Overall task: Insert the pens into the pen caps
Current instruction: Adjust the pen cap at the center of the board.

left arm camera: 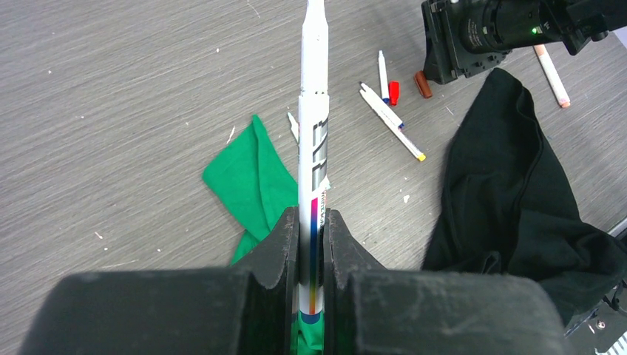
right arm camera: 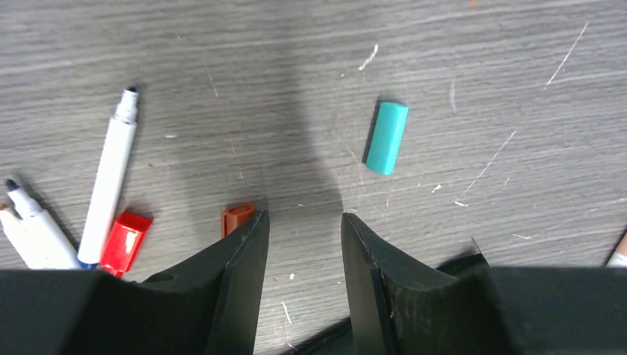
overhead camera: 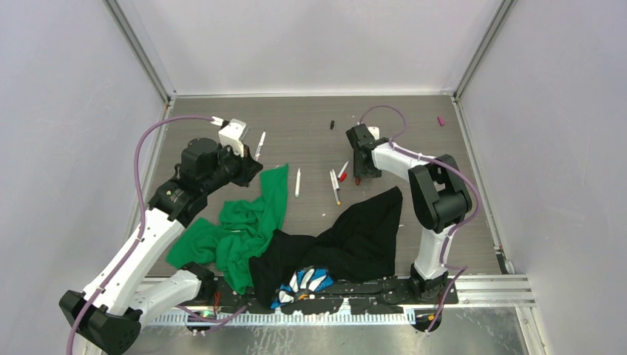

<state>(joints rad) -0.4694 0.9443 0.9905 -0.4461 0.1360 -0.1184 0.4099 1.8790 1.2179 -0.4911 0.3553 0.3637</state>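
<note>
Top external view: a grey wood-grain table (overhead camera: 296,122) is sitting between pale walls. The left gripper (overhead camera: 253,160) is reaching over the far left side and clamping the held pen (overhead camera: 260,143), a slim white stick. The right gripper (overhead camera: 359,174) is pointing down at mid-table, just beside a red cap (overhead camera: 343,176) and three loose pens (overhead camera: 334,185). A single pen (overhead camera: 298,182) is lying between the arms. A crumpled green cloth (overhead camera: 244,229) and a rumpled black cloth (overhead camera: 355,237) are lying near the bases, with a blue-and-white patterned cloth (overhead camera: 307,283) peeking from under the black one. A tiny black cap (overhead camera: 332,124) is lying far back and a magenta cap (overhead camera: 441,120) is lying at the far right corner.

Left wrist view: matte black fingers (left arm camera: 285,251) are pressing shut on the held pen's lower barrel, where a rainbow stripe is running. The smooth cylinder is jutting straight out and narrowing to a tapered white end, above the green cloth's folded corner.

Right wrist view: two wedge-shaped black fingers (right arm camera: 240,281) are standing partly apart, holding nothing, with bare table showing between them. A teal cap (right arm camera: 387,137), a short smooth cylinder, is lying ahead of the gap. A brown cap (right arm camera: 236,219) is lying just beside one fingertip. The flat-sided red cap is lying against a dark-tipped pen (right arm camera: 111,181).
</note>
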